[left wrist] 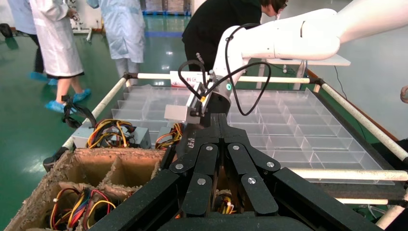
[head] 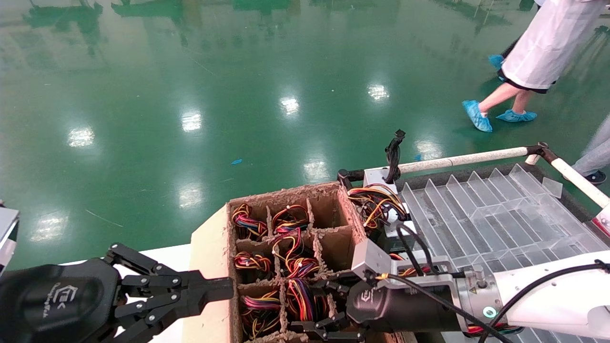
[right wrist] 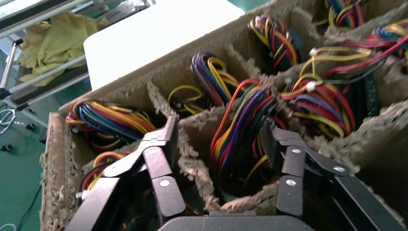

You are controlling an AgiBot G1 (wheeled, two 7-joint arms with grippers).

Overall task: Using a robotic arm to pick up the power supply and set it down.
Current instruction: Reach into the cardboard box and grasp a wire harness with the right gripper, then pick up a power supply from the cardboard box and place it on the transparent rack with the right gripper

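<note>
A cardboard box [head: 209,257] with paper dividers holds several power supplies. Only their looped red, yellow, orange, purple and black wires show; the metal bodies are hidden. My right gripper [head: 329,307] reaches in from the right over the near cells and is open. In the right wrist view it [right wrist: 220,139] straddles one power supply's wire bundle [right wrist: 240,120] and a frayed divider [right wrist: 190,159], touching neither. This bundle [head: 300,297] lies in the near middle cell. My left gripper [head: 224,288] is shut and empty, its tip [left wrist: 219,118] by the box's left wall.
A clear plastic tray with ribbed slots [head: 500,214] lies right of the box, framed by white padded rails [head: 467,157]. At its left end lie another wired unit [head: 376,202] and a grey box with a black cable bundle [head: 393,157]. A person in white [head: 548,47] walks at the far right.
</note>
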